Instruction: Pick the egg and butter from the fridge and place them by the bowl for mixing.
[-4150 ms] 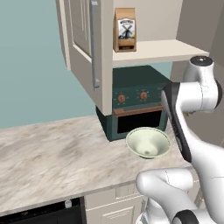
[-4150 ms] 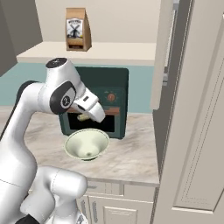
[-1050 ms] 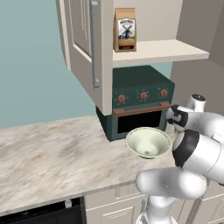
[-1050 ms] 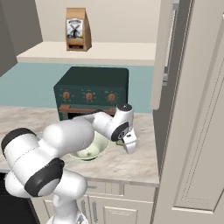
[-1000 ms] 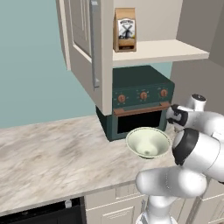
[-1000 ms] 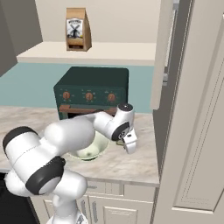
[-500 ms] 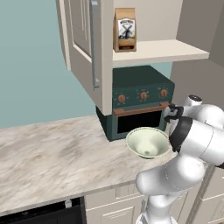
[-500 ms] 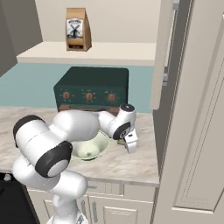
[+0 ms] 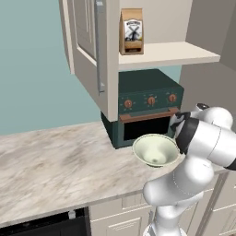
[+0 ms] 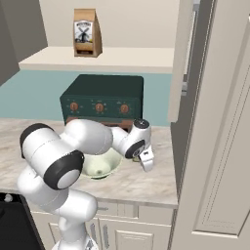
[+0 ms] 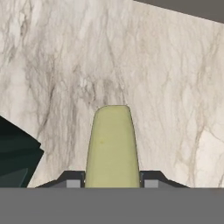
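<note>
- Pincer (image 10: 146, 161) closed on a pale yellow-green block (image 11: 111, 146), apparently the butter, hanging over bare marble counter (image 9: 55, 170) just to the right of the bowl (image 9: 156, 150).
- Could drop hard or tip on release: block seems above the surface, not resting on it, though contact is hard to judge from the hand view.
- Could slide once freed: smooth marble and a block with a narrow end down, judged likely to topple flat.
- Could land close to the front edge of the counter in the right base view; a bounce or topple outward might send it off.
- Could clip the bowl rim or the toaster oven (image 9: 146, 107) on retreat: forearm and elbow crowd both, so a wide swing risks shoving the bowl.
- Egg nowhere seen beside the bowl; task judged only part done, with another trip to the fridge likely.
- Bowl: upright on the counter in front of the toaster oven, smooth inside, nothing seen in it.
- Toaster oven: door shut, dark window, contents not discernible.
- Open shelf (image 10: 97, 57) above: one brown paper bag (image 10: 88, 32) standing upright.
</note>
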